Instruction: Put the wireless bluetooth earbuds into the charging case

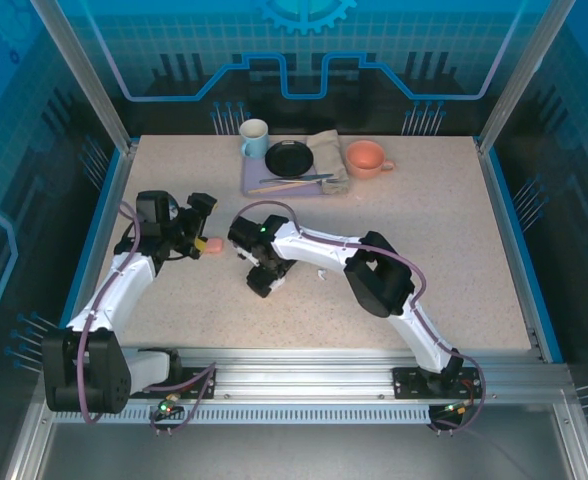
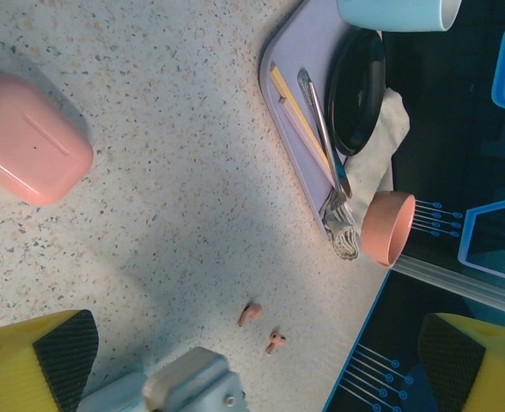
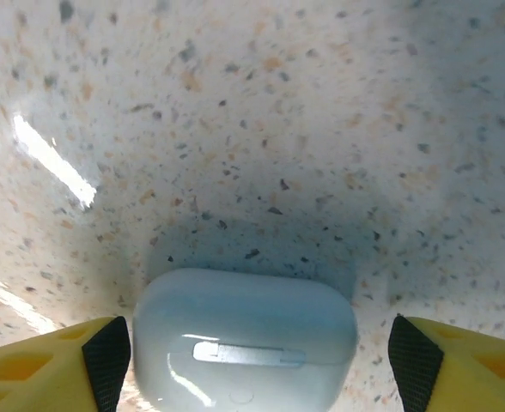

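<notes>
1. Bench point(image 1: 454, 260), near side, left of centre: right gripper point(image 1: 264, 278) is down at the surface. Its jaws are released and set astride the white charging case point(image 3: 244, 339). One pad looks to be at the case's flank. The other stands off, with a strip of bench showing between. No clench.
2. White charging case lies flat with its lid shut, the metal hinge strip facing the wrist camera. Nothing is in it that can be seen.
3. A little farther and to the left is the left gripper point(image 2: 254, 360). Jaws released wide, nothing between them, hanging over the bench. Pink charging case point(image 2: 29, 137) lies just beside it, lid shut as far as the seam shows.
4. Task's things: one pink earbud point(image 2: 250, 313) and a second pink earbud point(image 2: 275, 342) lie loose on the bench. They are near each other but not touching, and well apart from the pink charging case. Neither is seated in a case.
5. Far edge: lavender tray point(image 2: 278, 94) carries a black plate point(image 2: 355, 90), chopsticks point(image 2: 300, 120), a metal utensil point(image 2: 321, 129) and a cloth point(image 2: 364, 180). Blue mug point(image 1: 254, 138) and pink mug point(image 1: 366, 158) stand by it. None of this belongs to the job.
6. Step in hand, by my reading: securing the white charging case. Insertion has not begun.
7. Next move calls for closing the jaws square on the case's flanks so it does not skate. The lid must then be lifted, likely with the other arm. The earbuds are tiny and will want a fine pinch and correct orientation.
</notes>
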`<state>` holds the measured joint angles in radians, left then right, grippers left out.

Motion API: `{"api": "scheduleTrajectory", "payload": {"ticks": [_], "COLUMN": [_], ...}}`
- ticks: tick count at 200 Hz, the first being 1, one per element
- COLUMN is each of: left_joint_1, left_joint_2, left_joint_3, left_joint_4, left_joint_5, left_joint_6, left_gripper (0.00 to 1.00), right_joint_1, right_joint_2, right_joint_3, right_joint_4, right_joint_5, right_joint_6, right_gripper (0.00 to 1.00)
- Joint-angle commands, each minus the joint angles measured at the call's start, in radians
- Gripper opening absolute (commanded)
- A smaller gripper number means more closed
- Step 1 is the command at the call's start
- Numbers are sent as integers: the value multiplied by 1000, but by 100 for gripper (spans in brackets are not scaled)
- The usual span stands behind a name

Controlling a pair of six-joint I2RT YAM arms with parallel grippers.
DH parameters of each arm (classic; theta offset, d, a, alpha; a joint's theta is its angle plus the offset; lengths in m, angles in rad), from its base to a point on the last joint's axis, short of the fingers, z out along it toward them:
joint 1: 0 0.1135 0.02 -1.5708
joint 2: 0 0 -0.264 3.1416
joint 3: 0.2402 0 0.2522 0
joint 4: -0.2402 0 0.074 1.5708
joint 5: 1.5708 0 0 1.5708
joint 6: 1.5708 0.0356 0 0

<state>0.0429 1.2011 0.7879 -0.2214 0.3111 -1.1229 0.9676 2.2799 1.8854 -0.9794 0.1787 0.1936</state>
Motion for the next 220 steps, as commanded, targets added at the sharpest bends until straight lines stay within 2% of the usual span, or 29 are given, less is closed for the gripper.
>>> {"api": "scheduleTrajectory", "payload": {"ticks": [1, 26, 61, 93, 119, 144, 162, 179, 199, 220], "left_joint_1": [13, 23, 35, 46, 50, 54, 57, 61, 66, 73], "left_joint_2": [-5, 13, 36, 48, 48, 48, 48, 46, 46, 48], "left_joint_3": [1, 19, 34, 33, 30, 34, 35, 33, 34, 40], "left_joint_4": [-12, -10, -16, -15, -12, -22, -22, -24, -24, -26], "left_joint_5": [5, 12, 29, 43, 46, 49, 52, 57, 67, 79], "left_joint_6": [20, 27, 46, 55, 60, 72, 77, 80, 83, 97], "left_gripper": [99, 99, 99, 99, 99, 99, 99, 99, 99, 99], "right_joint_1": [-3, -23, -59, -62, -65, -65, -65, -52, -30, -8], "right_joint_2": [-80, -86, -47, -74, -80, -59, -48, -37, -29, -48], "right_joint_3": [69, 74, 60, -16, -46, -35, -31, 18, 88, 69], "right_joint_4": [-66, -56, -77, -52, -10, -4, 22, 10, -77, -70], "right_joint_5": [-22, -87, -102, -104, -131, -141, -162, -145, -35, 56], "right_joint_6": [262, 527, 718, 916, 1030, 1066, 1043, 935, 709, 422], "right_gripper": [82, 81, 82, 85, 86, 86, 85, 86, 90, 92]}}
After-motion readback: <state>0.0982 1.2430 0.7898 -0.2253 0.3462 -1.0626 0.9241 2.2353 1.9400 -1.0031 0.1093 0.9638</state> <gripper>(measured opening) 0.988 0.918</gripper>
